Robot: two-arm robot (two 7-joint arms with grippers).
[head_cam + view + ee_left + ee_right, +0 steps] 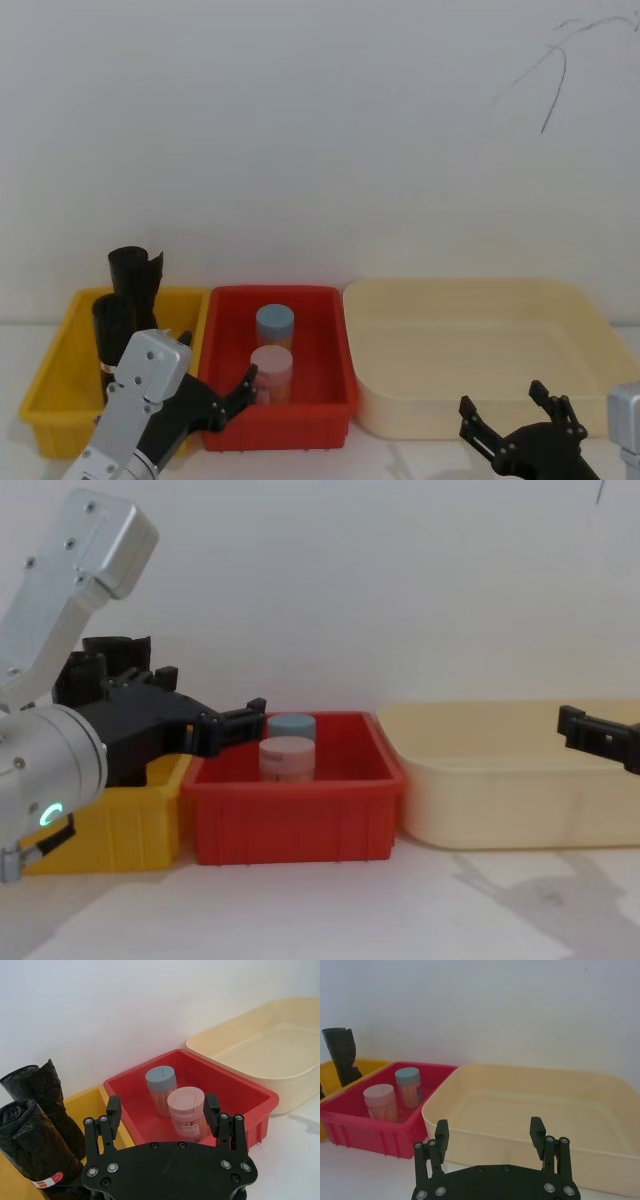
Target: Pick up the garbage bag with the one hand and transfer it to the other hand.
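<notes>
The garbage bag (29, 1142) stands upright in the yellow bin (48, 388), a black crinkled roll with a small red-and-white label low on its side. A second black roll (42, 1087) stands just behind it in the same bin, and the two look to be touching. The left gripper (162, 1107) hangs at the front of the bins, about where the yellow bin meets the red bin (300, 422). Its fingers are spread wide with nothing between them, and they point toward the two jars in the red bin rather than at the bag. The bag sits off to that gripper's side, apart from the fingers (the chest view hides most of it behind the arm's black hand and silver-white housing, whose joint glows green). In the red bin the blue-lidded jar (275, 325) stands behind the pink-lidded jar (271, 366), both upright and close together. The right gripper (489, 1132) hovers low in front of the cream bin (420, 412), well apart from the bag. Its fingers are also spread and hold nothing. The three bins sit side by side on the white table (350, 915) against a pale wall, with yellow on the robot's left, red in the middle and cream on the right.
</notes>
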